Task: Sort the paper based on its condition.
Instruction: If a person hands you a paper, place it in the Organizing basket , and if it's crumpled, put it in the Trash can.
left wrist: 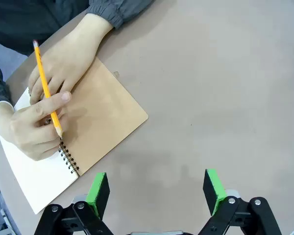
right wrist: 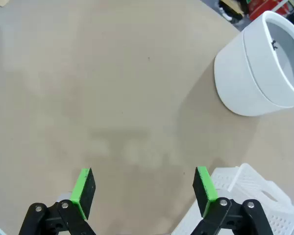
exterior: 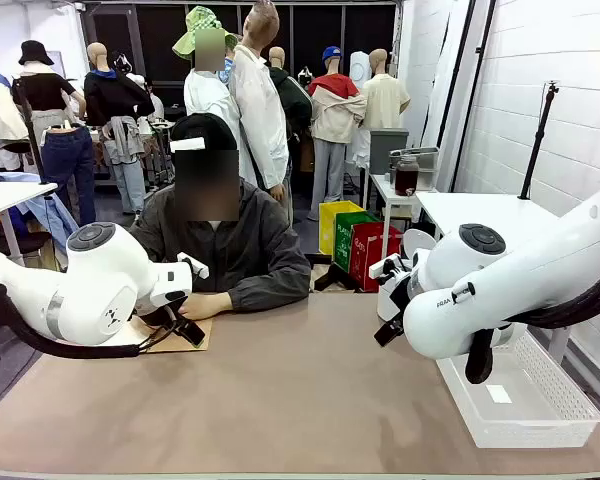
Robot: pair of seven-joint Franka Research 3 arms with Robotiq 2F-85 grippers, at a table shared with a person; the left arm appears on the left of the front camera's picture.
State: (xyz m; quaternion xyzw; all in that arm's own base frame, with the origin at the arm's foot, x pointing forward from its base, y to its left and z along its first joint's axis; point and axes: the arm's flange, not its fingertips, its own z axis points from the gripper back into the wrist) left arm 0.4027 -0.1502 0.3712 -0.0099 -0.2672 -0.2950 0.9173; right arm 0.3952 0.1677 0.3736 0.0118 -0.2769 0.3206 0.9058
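Note:
The paper as loose sheets is out of view. A spiral-bound notebook point(left wrist: 105, 120) with a brown cover lies open on the table at the far left, its white page point(left wrist: 32, 183) showing. The person's hands point(left wrist: 36, 129) rest on it, and one holds a yellow pencil point(left wrist: 45, 90). My left gripper point(left wrist: 156, 192) hangs open well above the bare table, beside the notebook's near corner, with nothing between its green pads. In the front view the left gripper point(exterior: 183, 327) sits by the notebook point(exterior: 195, 343). My right gripper point(right wrist: 143, 190) is open and empty over bare tabletop.
A white mesh basket point(exterior: 540, 420) stands at the table's right edge, with a small white sticker point(exterior: 498, 393) in it. A round white bin point(right wrist: 257, 68) stands beyond it on the far right. The person sits at the far side.

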